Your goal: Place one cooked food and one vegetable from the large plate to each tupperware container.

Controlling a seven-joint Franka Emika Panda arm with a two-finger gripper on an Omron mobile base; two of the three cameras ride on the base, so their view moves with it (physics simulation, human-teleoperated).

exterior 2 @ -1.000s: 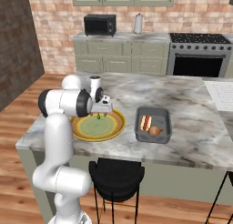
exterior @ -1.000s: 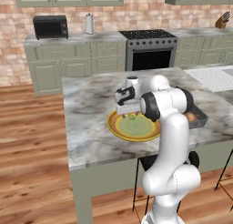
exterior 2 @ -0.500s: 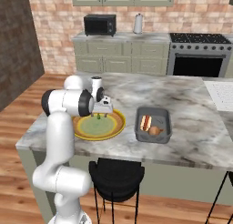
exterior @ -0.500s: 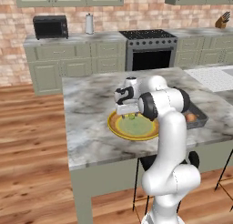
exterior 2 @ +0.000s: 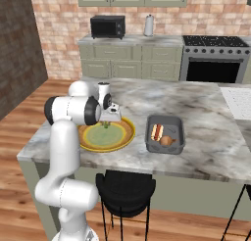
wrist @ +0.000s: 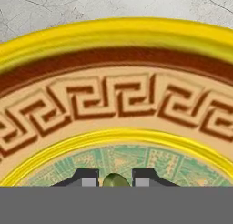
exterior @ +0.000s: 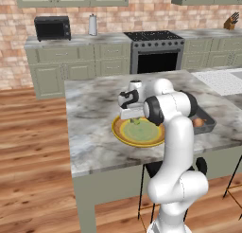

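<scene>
The large plate [exterior: 119, 131] [exterior 2: 87, 144] [wrist: 113, 33], yellow-rimmed with a pale green centre, lies on the island's marble top. My gripper [exterior: 134, 119] [exterior 2: 106, 124] [wrist: 115, 178] points down onto the far edge of its green centre. The fingers stand close on either side of a small green vegetable [wrist: 115, 180] [exterior 2: 106, 126] and pinch it. Right of the plate sits a dark grey tupperware container [exterior 2: 179, 128] [exterior: 208, 126]. It holds a hot dog [exterior 2: 157, 131] and a brown onion-like vegetable [exterior 2: 167, 140].
The island's near edge [exterior 2: 147, 169] runs just below the plate and container. A black stool [exterior 2: 125, 186] stands under it. A white mat [exterior: 220, 80] lies at the far right of the island. Stove, microwave and cabinets line the back wall.
The jaws have closed from wide open onto the small green vegetable at the far edge of the plate's green centre. The arm has barely moved.
</scene>
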